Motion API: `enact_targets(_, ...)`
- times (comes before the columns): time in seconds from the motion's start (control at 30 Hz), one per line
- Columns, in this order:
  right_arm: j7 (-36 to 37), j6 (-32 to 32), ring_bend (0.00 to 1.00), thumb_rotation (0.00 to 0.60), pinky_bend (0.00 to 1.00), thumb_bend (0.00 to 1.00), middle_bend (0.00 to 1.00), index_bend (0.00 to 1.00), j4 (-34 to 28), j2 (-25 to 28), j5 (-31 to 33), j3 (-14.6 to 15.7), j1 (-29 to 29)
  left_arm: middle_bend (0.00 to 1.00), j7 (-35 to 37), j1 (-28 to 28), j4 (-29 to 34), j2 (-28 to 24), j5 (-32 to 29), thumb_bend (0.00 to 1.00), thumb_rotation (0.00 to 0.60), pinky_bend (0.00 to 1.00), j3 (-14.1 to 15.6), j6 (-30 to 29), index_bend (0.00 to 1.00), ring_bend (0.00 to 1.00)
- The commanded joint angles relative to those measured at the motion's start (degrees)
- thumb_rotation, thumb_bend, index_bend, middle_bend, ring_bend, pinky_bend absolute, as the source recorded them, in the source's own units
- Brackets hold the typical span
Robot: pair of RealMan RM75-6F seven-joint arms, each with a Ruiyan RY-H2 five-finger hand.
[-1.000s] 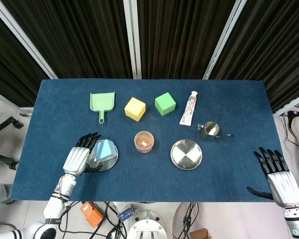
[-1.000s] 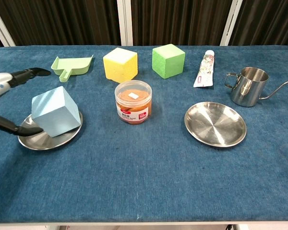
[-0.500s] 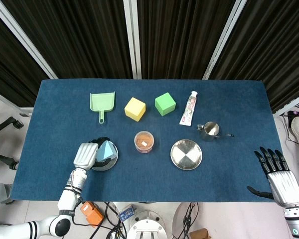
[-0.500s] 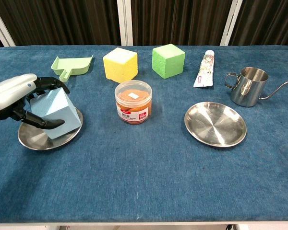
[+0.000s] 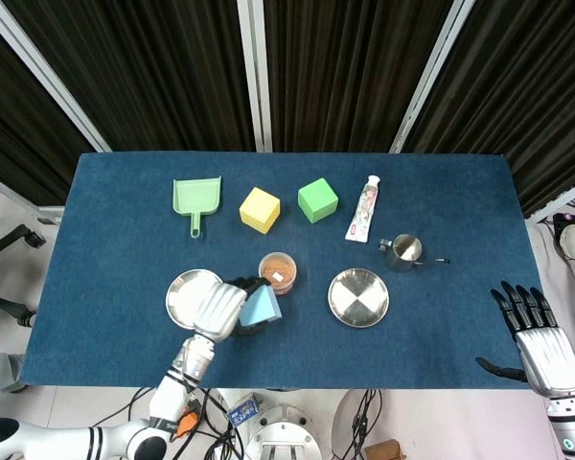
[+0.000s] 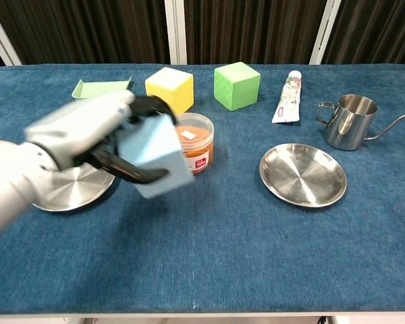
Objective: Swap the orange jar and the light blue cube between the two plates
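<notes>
The light blue cube (image 5: 262, 307) is now lifted off the left plate (image 5: 187, 292) (bare since the lift) and is carried rightward in the left hand (image 5: 222, 311), held just before the orange jar (image 5: 277, 272).

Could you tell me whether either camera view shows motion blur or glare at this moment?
Chest view: the left hand and its forearm are smeared by motion blur, and the light blue cube it holds is soft-edged, while the orange jar and right plate stay sharp. Head view: everything is crisp, with bright wedge-shaped reflections on the right plate.
</notes>
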State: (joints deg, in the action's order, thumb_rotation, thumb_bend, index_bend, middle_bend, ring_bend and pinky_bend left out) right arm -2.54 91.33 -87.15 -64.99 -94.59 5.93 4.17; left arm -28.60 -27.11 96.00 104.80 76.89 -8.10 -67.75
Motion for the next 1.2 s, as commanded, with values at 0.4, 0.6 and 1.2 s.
enact_targets(0.4, 2.8, 0.5, 0.00, 0.443, 0.00, 0.14, 0.00, 0.00, 0.3, 1.1, -1.0, -0.9, -1.3, 0.12, -9.0, -3.5, -3.4, 6.3, -0.4, 0.02, 0.600, 0.37, 4.1, 2.1, 0.14, 0.11)
enact_targets(0.6, 2.2, -0.4, 0.00, 0.443, 0.00, 0.14, 0.00, 0.00, 0.1, 1.0, -1.3, -1.2, -1.4, 0.09, -9.0, -4.3, 5.8, 2.2, -1.3, 0.00, 0.594, 0.33, 2.7, 3.0, 0.14, 0.08)
enact_targets(1.2, 3.6, -1.3, 0.00, 0.443, 0.00, 0.14, 0.00, 0.00, 0.1, 1.7, -2.2, -1.8, -1.7, 0.09, -6.8, -12.9, -3.1, 2.1, -22.6, 0.01, 0.560, 0.19, -14.0, 6.5, 0.14, 0.08)
